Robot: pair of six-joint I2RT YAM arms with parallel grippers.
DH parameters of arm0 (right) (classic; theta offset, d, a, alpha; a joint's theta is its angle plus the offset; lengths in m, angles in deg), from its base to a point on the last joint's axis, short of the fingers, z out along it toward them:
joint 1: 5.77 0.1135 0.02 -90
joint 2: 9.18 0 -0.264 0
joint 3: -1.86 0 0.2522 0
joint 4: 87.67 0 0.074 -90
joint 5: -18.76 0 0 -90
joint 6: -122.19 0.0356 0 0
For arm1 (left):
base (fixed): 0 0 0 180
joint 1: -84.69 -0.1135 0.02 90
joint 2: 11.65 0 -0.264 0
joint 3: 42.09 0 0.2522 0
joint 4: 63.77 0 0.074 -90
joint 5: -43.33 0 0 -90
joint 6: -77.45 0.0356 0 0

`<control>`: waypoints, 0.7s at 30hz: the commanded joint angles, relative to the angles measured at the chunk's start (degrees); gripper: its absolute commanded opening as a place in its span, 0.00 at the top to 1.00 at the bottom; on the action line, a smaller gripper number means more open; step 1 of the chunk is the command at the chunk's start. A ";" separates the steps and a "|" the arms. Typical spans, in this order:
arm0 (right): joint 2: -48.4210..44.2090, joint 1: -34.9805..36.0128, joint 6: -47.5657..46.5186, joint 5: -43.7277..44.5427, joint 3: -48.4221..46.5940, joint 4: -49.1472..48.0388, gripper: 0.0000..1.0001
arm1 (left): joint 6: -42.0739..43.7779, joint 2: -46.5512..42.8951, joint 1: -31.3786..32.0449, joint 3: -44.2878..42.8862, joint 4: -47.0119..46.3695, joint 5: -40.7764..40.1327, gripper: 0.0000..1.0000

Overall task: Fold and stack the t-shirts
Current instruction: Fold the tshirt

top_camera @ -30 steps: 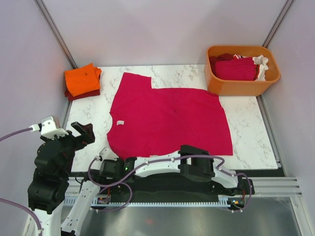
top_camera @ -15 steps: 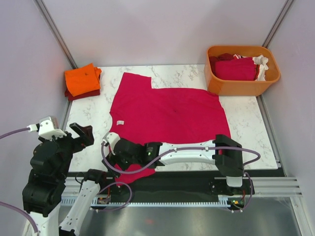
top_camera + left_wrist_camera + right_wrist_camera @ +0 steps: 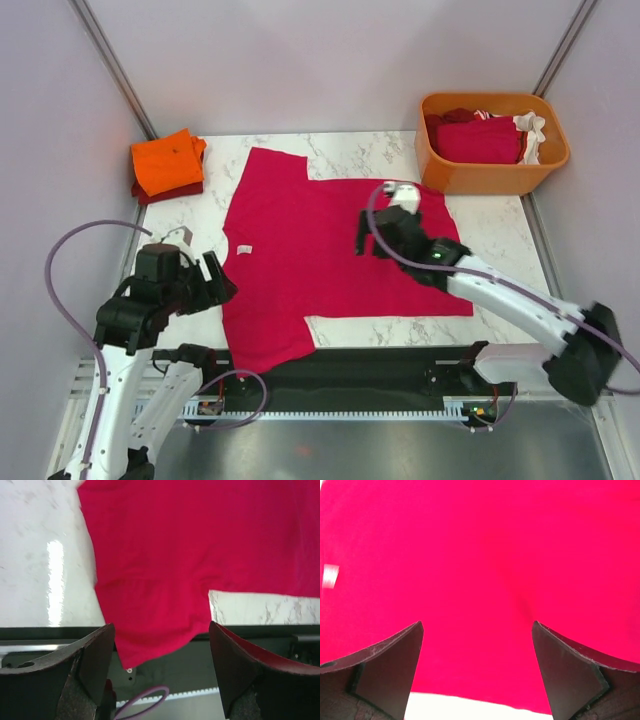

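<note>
Here, crimson t-shirt (image 3: 330,250) flat, under right gripper (image 3: 476,626)

Seen from my remote desk: my left arm (image 3: 128,325) stands bent at the near left, elbow high, wrist angled down and inward; the left gripper (image 3: 214,287) hangs with its two dark fingers (image 3: 95,650) spread wide, gripping nothing; my right arm (image 3: 510,298) reaches from its base at the near right diagonally forward and leftward, forearm low; the right gripper (image 3: 372,238) points downward, fingers (image 3: 395,655) wide apart, holding nothing.
</note>
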 commanded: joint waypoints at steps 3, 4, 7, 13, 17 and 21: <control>-17.15 -13.19 3.98 8.38 7.99 8.96 0.02 | -4.04 1.03 0.44 12.68 2.10 14.18 0.23; -17.95 -19.05 2.58 4.87 8.62 8.26 0.02 | -6.74 0.60 1.14 13.39 -0.52 13.83 0.23; -13.59 -28.30 -1.55 -6.45 8.54 8.34 0.02 | -7.47 5.22 1.23 10.78 -5.53 13.22 0.21; -8.20 -33.70 -5.34 -14.33 6.35 6.68 0.02 | 0.00 18.06 1.32 1.21 -17.41 8.83 0.17; -7.24 -34.93 -6.84 -8.45 3.80 10.70 0.02 | 0.00 25.54 1.32 -3.74 -17.42 8.82 0.17; -10.39 -35.54 -3.44 -2.23 10.00 11.78 0.02 | -12.79 19.33 8.74 2.57 -15.40 2.42 0.22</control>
